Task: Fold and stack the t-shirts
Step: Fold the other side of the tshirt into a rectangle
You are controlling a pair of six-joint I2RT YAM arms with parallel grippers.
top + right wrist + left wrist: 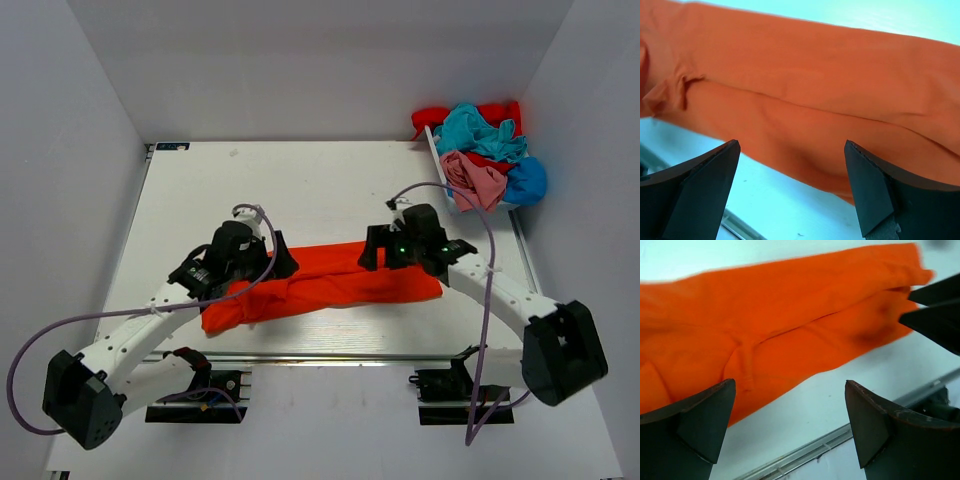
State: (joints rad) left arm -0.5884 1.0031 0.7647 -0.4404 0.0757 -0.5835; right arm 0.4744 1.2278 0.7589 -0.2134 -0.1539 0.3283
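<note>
1. The orange-red t-shirt (330,282) lies as a long band across the middle of the table (320,190), running from nine to three o'clock. The pile of other t-shirts (482,152) sits at two o'clock.
2. The left gripper (278,260) and right gripper (368,252) hover over the band's far edge, jaws wide apart and empty.
3. The next fold probably goes best if each gripper pinches every layer, lifts low and keeps the edges aligned.

orange-red t-shirt (330,282): far edge partly hidden under left hand (280,262) and right hand (372,252) | wrist views: its left end cut off | red t-shirt (432,118): mostly buried beneath teal t-shirt (482,130)
</note>
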